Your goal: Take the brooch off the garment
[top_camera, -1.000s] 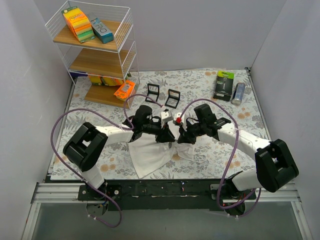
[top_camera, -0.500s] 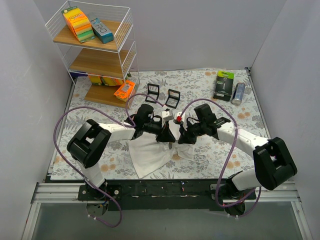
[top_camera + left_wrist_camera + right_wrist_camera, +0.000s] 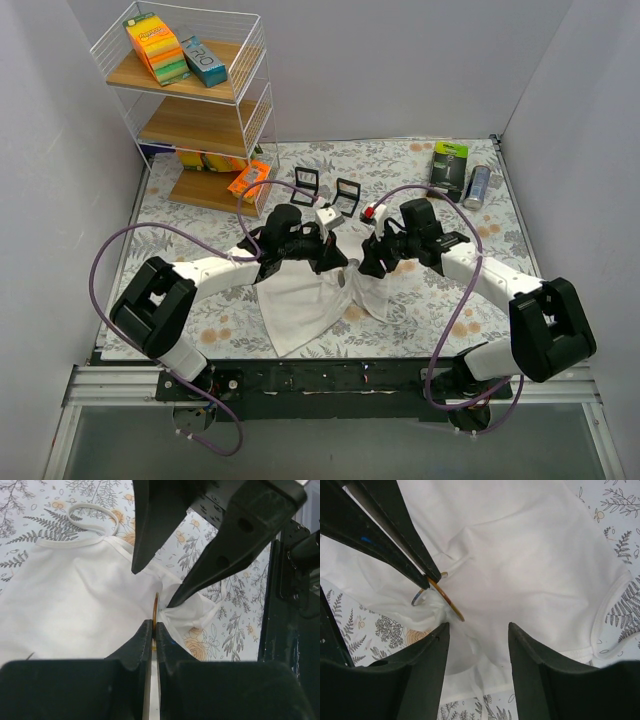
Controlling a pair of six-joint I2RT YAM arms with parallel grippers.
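Observation:
The garment (image 3: 300,310) is a white strappy top lying crumpled on the floral cloth, with a strap loop (image 3: 92,517) at its far edge. The brooch (image 3: 445,597) is a thin gold ring with a pin, still bunched into the fabric. My left gripper (image 3: 154,625) is shut on the brooch (image 3: 155,607), edge-on between its pads. My right gripper (image 3: 477,627) is open just over the gathered fabric beside the brooch, holding nothing. In the top view both grippers meet tip to tip, left gripper (image 3: 340,262) and right gripper (image 3: 365,265), above the garment's gathered fabric.
A wire shelf (image 3: 190,110) with boxes stands at the back left, with an orange packet (image 3: 248,180) leaning at its foot. Two small black frames (image 3: 305,185) lie behind the grippers. A green-and-black package (image 3: 450,170) and a grey can (image 3: 477,186) sit at the back right.
My right gripper has opened and let go of the fabric. My left gripper has closed fully on the brooch. Both grippers have shifted slightly toward the back of the table.

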